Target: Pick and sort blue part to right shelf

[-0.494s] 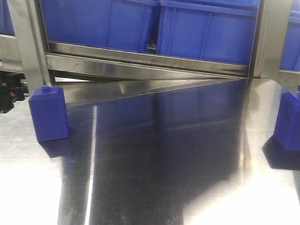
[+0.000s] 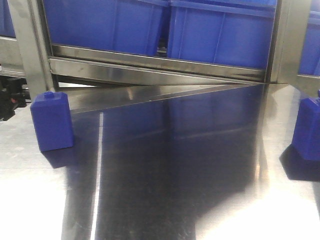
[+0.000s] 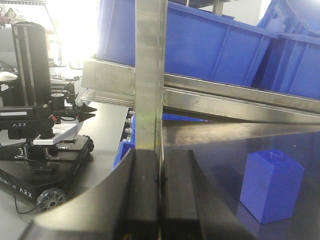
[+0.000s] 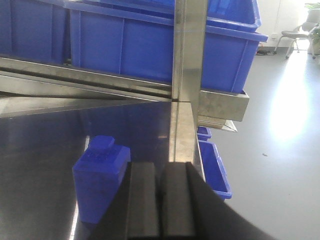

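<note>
Two blue block-shaped parts stand upright on the shiny steel table (image 2: 165, 165). One blue part (image 2: 52, 120) is at the left; it also shows in the left wrist view (image 3: 270, 185), to the right of my left gripper (image 3: 160, 167), which is shut and empty. The other blue part (image 2: 307, 127) is at the right edge; in the right wrist view it (image 4: 100, 176) stands just left of my right gripper (image 4: 159, 172), which is shut and empty. Neither gripper shows in the front view.
A steel shelf frame with large blue bins (image 2: 200, 30) stands behind the table, with upright posts (image 3: 149, 75) (image 4: 189, 50). Small blue bins (image 4: 214, 167) sit on the floor to the right. Another robot rig (image 3: 45, 125) stands at the left.
</note>
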`<state>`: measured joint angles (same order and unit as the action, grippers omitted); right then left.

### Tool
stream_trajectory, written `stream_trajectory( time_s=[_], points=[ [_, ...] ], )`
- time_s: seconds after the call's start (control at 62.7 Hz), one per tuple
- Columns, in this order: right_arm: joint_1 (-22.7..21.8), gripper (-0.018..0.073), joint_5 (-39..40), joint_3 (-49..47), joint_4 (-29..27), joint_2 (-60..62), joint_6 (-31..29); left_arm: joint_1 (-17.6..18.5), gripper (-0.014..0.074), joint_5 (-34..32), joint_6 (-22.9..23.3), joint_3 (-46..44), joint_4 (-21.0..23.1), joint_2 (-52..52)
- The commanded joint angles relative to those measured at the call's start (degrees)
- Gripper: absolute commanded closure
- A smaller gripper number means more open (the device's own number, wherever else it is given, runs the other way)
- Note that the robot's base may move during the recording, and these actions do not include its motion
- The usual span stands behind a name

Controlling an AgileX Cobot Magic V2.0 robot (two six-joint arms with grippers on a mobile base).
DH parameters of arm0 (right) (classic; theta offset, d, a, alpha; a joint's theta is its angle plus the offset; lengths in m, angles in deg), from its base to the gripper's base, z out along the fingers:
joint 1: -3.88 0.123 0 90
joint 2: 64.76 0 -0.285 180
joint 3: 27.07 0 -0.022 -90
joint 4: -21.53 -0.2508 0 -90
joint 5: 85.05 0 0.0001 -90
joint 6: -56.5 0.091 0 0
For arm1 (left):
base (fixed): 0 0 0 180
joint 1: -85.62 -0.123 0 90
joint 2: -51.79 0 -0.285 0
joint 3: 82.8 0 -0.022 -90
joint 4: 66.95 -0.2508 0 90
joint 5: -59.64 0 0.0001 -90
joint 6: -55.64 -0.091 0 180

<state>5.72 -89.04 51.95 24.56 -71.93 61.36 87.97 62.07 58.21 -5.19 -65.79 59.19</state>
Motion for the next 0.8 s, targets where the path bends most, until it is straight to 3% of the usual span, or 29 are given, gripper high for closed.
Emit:
stream_trajectory(
  time_s=[0.0, 0.223, 0.303, 0.622, 0.702, 0.781],
  points=[
    [-0.2, 0.0514, 5.1, -1.3, 0.1, 1.2, -0.3, 0.4, 0.0473, -6.0, 0.1, 1.4, 0.4, -1.1],
    [-0.2, 0.0514, 5.1, -1.3, 0.1, 1.2, -0.3, 0.4, 0.0473, -14.3, 0.1, 0.7, 1.6, -1.1],
    [-0.2, 0.0514, 5.1, -1.3, 0.1, 1.2, -0.3, 0.4, 0.0473, -13.3, 0.1, -2.1, 2.7, -0.9],
    [-0.2, 0.0514, 5.2, -1.3, 0.1, 1.2, -0.3, 0.4, 0.0463, 16.1, 0.1, -29.0, 3.0, 14.9],
    [-0.2, 0.0514, 5.2, -1.3, 0.1, 1.2, -0.3, 0.4, 0.0408, 22.0, 0.1, -34.3, 4.3, 21.1],
    [-0.2, 0.0514, 5.2, -1.3, 0.1, 1.2, -0.3, 0.4, 0.029, 27.5, 0.1, -39.4, 6.0, 27.4]
  ],
)
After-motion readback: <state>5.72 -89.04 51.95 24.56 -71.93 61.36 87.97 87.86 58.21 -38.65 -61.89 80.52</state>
